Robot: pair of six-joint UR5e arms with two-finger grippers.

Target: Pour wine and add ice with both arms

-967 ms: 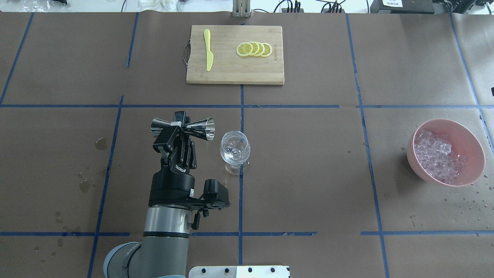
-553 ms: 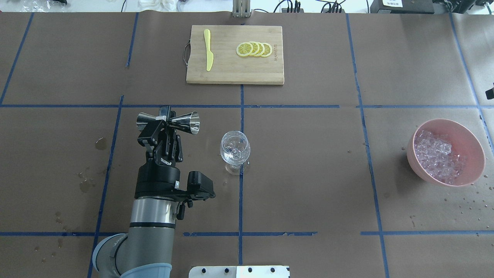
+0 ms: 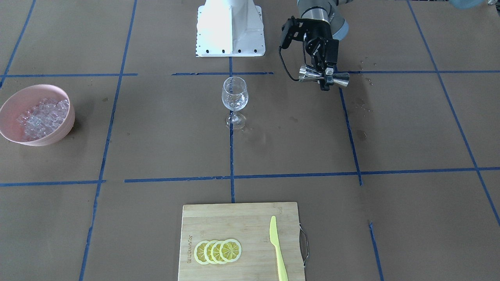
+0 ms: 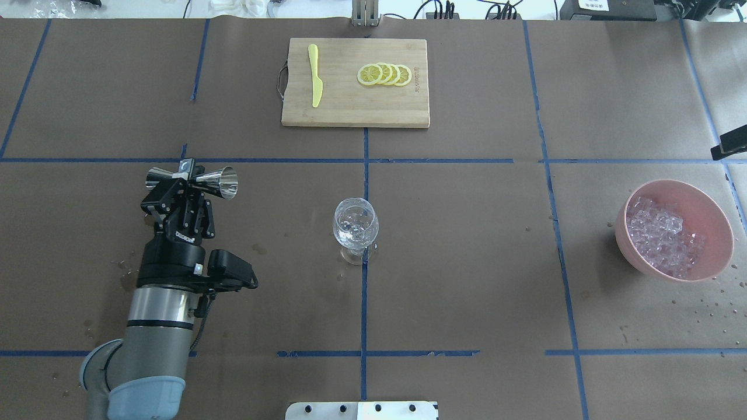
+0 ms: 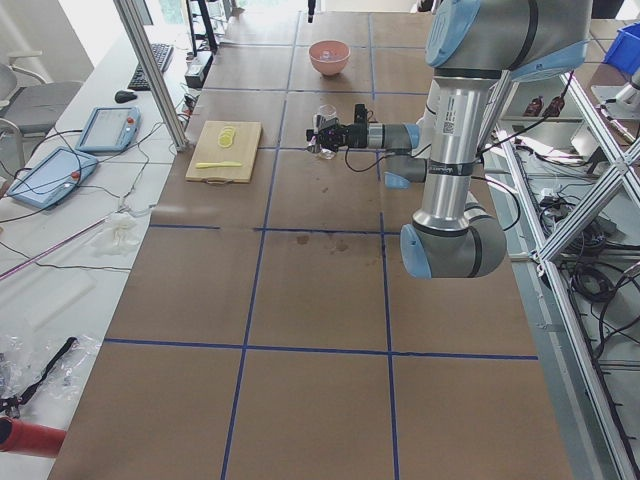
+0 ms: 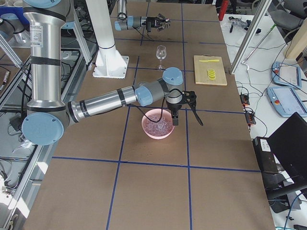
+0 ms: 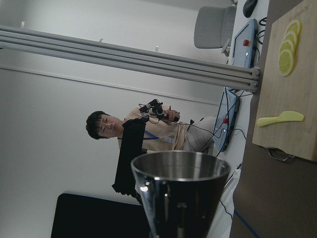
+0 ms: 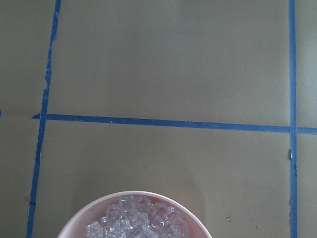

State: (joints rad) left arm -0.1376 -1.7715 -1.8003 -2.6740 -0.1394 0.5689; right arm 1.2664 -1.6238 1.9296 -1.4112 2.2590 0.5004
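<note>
My left gripper (image 4: 188, 175) is shut on a steel double-cone jigger (image 4: 217, 181), held on its side above the table, well left of the wine glass (image 4: 355, 227). The jigger (image 3: 312, 73) and the glass (image 3: 234, 95) also show in the front view. The glass stands upright at the table's middle with glints inside. The ice (image 4: 659, 236) fills a pink bowl (image 4: 715, 210) at the right. My right gripper (image 6: 186, 117) hangs just above the bowl's far side. It is open. Its wrist view shows the ice (image 8: 138, 223) at the bottom edge.
A bamboo cutting board (image 4: 350, 114) at the far middle carries several lemon slices (image 4: 385, 74) and a yellow plastic knife (image 4: 316, 76). Wet spots (image 4: 129, 280) mark the paper near my left arm. The white pedestal base (image 3: 230, 27) stands on the near side of the glass.
My left arm has carried the jigger left and a little farther away from the glass. A black part of my right arm has come into view at the overhead's right edge.
</note>
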